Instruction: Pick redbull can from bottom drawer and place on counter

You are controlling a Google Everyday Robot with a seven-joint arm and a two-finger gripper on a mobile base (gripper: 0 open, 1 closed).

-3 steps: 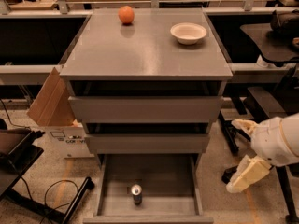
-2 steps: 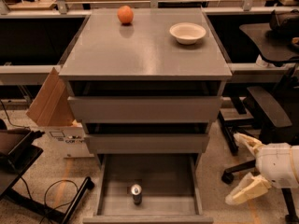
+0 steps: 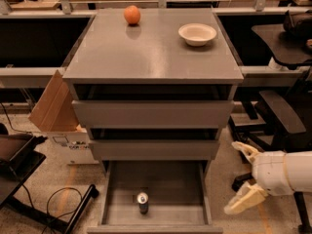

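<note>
The redbull can (image 3: 142, 202) stands upright in the open bottom drawer (image 3: 117, 213), near its front middle, its shiny silver top facing up. The counter (image 3: 151, 52) is the grey cabinet top above. My gripper (image 3: 242, 177) is at the lower right, outside the cabinet, to the right of the bottom drawer and about level with it. Its two cream fingers are spread open and empty, pointing left toward the cabinet.
An orange fruit (image 3: 132, 14) and a white bowl (image 3: 197, 33) sit on the counter's far part. The two upper drawers (image 3: 152, 113) are slightly open. A cardboard box (image 3: 58, 116) stands left of the cabinet. Black chairs (image 3: 282, 116) stand at the right, cables lie on the floor at the left.
My gripper and arm have moved down and slightly left, lower beside the bottom drawer. The can and everything else have stayed still.
</note>
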